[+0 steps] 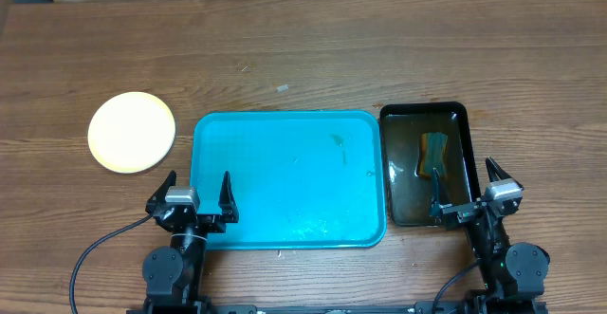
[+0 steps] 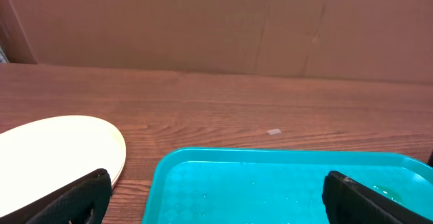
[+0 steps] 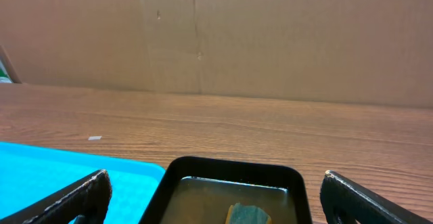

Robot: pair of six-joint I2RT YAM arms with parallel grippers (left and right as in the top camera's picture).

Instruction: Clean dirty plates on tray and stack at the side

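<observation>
Overhead: yellow plate [image 1: 132, 132] sits ahead-left of spread left pincer [image 1: 198, 183]; tray [image 1: 285, 172] ahead-right

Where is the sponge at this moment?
In the overhead view, the sponge lies in the black basin of dark water, right of the blue tray and just beyond the open right hand.

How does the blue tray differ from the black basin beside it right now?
The tray is turquoise and much the larger; the basin is black and narrower. The tray holds no plates, only faint specks on its bare floor; the basin holds dark water with a sponge in it. Both are rectangular with rounded corners and lie side by side on the wooden table.
</observation>
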